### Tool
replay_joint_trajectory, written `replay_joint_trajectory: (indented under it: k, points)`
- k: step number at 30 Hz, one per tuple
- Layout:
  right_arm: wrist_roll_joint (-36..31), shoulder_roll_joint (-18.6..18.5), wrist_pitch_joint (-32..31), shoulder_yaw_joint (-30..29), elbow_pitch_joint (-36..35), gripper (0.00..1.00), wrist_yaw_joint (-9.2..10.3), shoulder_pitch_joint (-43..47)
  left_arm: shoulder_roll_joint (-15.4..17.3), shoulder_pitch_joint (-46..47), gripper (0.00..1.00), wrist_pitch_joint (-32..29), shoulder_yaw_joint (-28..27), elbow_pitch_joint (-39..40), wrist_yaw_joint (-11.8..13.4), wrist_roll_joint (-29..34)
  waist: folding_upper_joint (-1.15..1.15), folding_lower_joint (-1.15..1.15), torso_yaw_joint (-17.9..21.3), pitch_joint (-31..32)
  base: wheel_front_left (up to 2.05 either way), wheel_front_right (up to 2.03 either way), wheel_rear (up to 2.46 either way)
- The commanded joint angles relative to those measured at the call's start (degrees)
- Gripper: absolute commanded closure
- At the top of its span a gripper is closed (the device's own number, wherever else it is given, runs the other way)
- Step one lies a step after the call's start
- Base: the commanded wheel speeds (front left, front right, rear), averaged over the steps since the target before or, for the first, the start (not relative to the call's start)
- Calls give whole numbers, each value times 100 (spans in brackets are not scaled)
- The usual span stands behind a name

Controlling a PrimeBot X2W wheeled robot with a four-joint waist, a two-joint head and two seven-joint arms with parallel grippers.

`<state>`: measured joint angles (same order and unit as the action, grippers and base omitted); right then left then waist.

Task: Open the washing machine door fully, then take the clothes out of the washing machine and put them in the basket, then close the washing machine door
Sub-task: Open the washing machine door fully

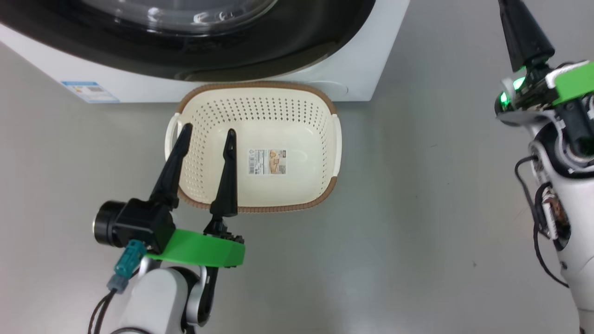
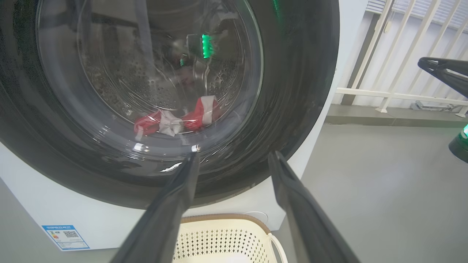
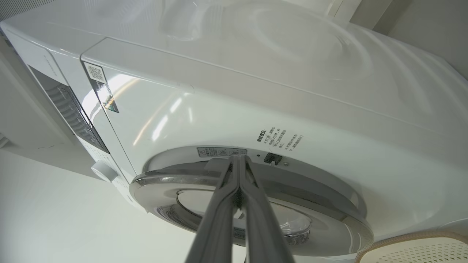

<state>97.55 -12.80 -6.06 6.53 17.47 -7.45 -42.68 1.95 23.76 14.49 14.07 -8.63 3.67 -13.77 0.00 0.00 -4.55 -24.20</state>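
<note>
The washing machine (image 1: 357, 69) stands at the top of the head view, and its door (image 2: 299, 91) with the black rim lies close against the front. Behind the glass, red and white clothes (image 2: 175, 120) rest low in the drum. The basket (image 1: 287, 106) sits on the floor before the machine, nothing in it but its sticker. My left gripper (image 1: 208, 131) hangs open over the basket's left part, its fingers aimed at the door (image 2: 234, 155). My right gripper (image 3: 237, 157) is shut, tips at the door's silvery edge (image 3: 164, 180) beside a small dark latch slot (image 3: 272, 158); whether they touch I cannot tell.
Grey floor (image 1: 417, 208) stretches right of the basket and the machine. A white railing (image 2: 387, 96) runs behind on the right. The control panel and knob (image 3: 104, 171) are on the machine's front. A blue label (image 1: 88, 91) marks the lower front.
</note>
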Motion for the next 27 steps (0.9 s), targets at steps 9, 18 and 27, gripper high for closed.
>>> replay_joint_trajectory:
  k: [9, 18, 27]
  points:
    - [499, -31, -1264, -160, 223, 100, -3, -689, 93, 157, 0, 51, -50, 159, 76, -28, 0, 0, -223, -390, 0, 0, 0]
    - [802, 128, -2105, -458, 631, 100, -3, -1356, 93, 290, 0, 51, 112, 141, 84, -87, 0, 0, -375, -741, 0, 0, 0]
    - [985, 233, -2746, -694, 1082, 100, -3, -1945, 93, 458, 0, 51, 249, 164, 105, -100, 0, 0, -508, -1009, 0, 0, 0]
